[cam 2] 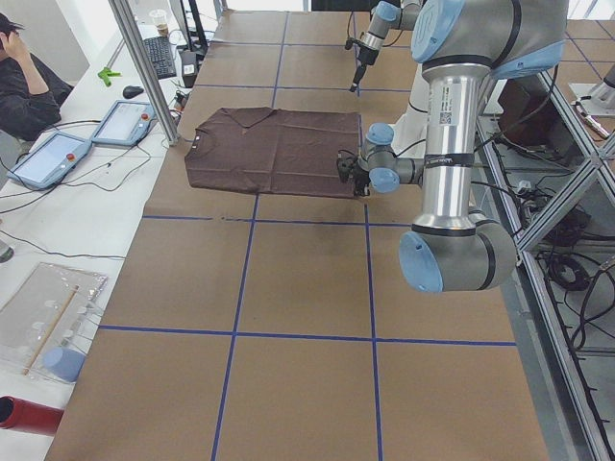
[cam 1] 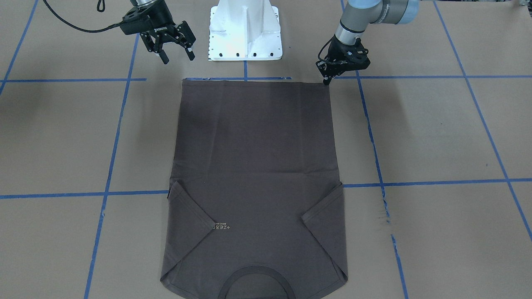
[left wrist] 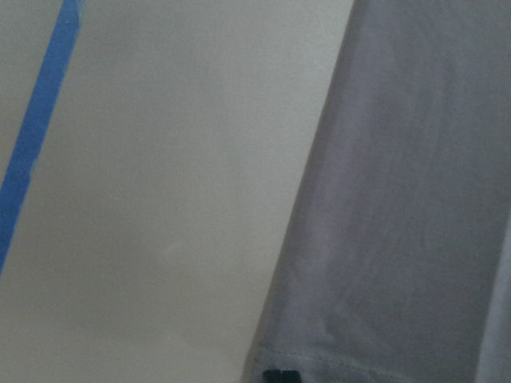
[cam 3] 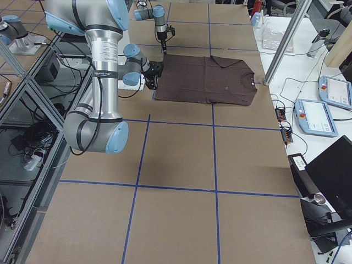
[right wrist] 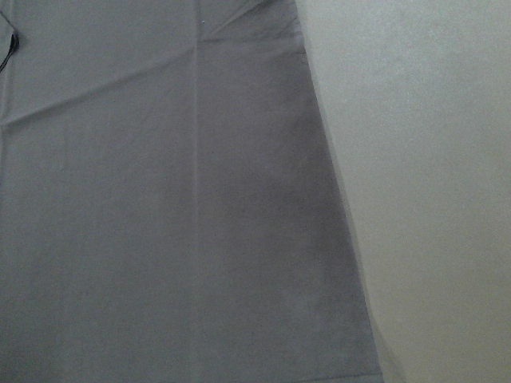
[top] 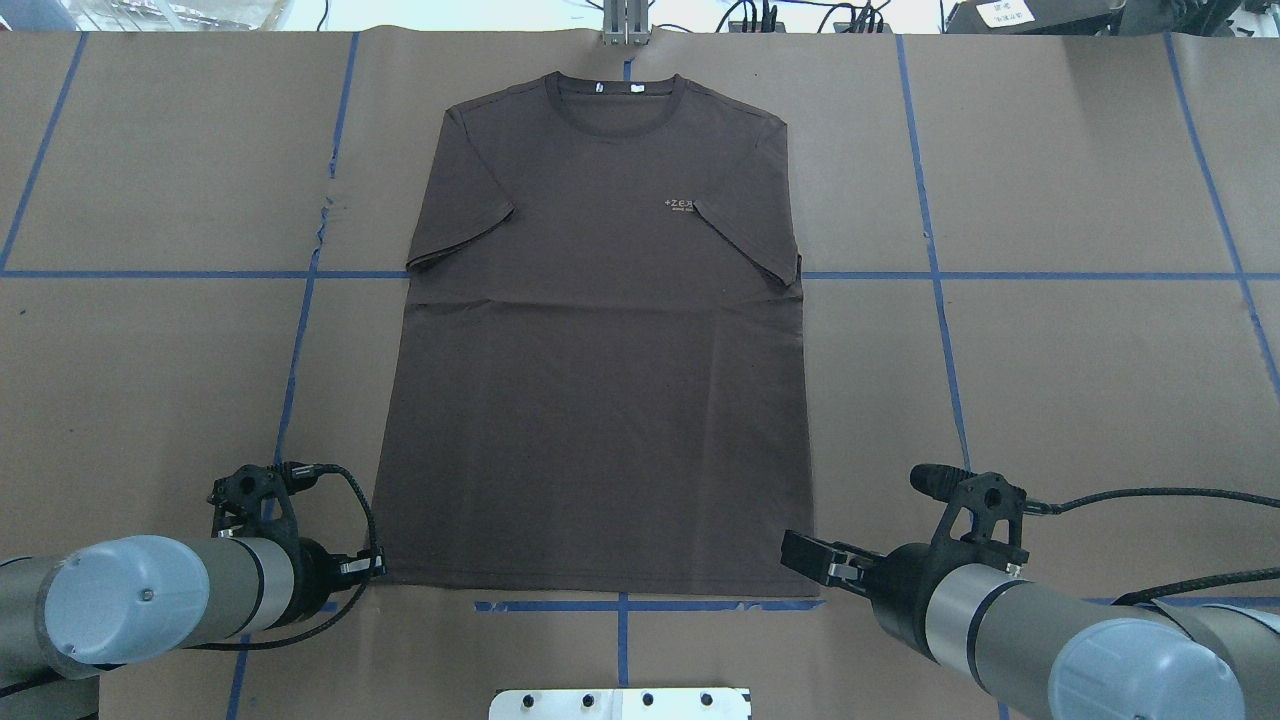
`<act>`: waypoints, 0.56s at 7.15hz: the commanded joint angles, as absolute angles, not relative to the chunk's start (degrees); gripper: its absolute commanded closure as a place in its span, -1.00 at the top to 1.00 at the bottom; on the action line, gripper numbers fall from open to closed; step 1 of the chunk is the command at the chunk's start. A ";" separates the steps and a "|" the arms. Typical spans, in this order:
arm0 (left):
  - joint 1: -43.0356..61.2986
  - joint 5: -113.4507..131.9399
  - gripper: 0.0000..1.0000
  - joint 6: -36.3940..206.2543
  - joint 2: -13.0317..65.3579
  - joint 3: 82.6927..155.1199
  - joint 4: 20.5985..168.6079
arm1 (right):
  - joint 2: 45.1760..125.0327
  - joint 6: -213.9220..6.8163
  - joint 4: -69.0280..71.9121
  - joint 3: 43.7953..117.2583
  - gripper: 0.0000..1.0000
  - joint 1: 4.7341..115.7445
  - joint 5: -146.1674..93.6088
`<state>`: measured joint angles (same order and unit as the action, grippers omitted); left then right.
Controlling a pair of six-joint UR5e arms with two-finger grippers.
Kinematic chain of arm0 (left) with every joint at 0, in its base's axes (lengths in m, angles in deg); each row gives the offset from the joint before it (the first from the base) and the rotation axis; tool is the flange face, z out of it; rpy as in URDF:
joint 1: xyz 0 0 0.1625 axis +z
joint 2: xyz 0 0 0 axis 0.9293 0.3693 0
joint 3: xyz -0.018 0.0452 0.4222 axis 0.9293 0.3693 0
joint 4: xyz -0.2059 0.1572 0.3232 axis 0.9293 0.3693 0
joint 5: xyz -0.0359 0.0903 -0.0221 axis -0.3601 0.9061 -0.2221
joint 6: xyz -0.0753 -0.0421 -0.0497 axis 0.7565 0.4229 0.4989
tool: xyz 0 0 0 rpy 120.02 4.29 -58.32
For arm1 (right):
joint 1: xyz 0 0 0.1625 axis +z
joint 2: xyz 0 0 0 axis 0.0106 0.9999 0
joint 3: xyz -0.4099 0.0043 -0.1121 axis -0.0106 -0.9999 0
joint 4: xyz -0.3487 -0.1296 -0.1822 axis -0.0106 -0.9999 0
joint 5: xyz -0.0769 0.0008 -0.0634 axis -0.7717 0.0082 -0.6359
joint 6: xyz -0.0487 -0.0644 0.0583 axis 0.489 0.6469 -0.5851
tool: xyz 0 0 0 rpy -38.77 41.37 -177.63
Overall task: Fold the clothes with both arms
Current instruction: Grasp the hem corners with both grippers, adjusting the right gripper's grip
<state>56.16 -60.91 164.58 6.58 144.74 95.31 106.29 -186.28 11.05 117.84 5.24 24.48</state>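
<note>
Since you've got both arms sitting at the hem end, here's how it looks. The T-shirt (top: pixel 600 380) lies flat and face up on the desk (top: pixel 1080 380). It stretches away ahead of both tools, hem nearest them and collar at the far end, with both sleeves folded in over the chest.

Your left arm (top: pixel 150 600) comes in low with the wrist bent down. The left tool (cam 1: pixel 326 80) points nearly straight down, its tip right at the hem corner on that side. Its fingers look pulled close together, but I can't tell if they're actually pinching cloth. The left wrist cam only shows a black fingertip (left wrist: pixel 279 375) at the hem edge.

Your right arm (top: pixel 1020 620) holds the right tool (cam 1: pixel 179 59) tilted and up off the desk. Its jaws are spread wide with nothing between them, and the other hem corner is just ahead of it and below.
</note>
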 commanded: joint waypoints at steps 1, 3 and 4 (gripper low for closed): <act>55.93 -61.07 -0.15 161.52 6.48 144.57 95.22 | 106.18 -186.28 11.04 117.79 0.95 5.18 24.35; 56.20 -61.07 -0.17 161.52 6.66 144.22 95.31 | 106.18 -186.19 11.04 117.79 0.95 5.27 24.35; 56.29 -61.07 -0.18 161.52 6.74 143.96 95.31 | 106.26 -186.19 11.04 117.79 0.95 5.27 24.35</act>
<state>56.15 -61.07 161.56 6.64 144.24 95.30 106.20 -186.22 11.04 117.79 5.25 24.35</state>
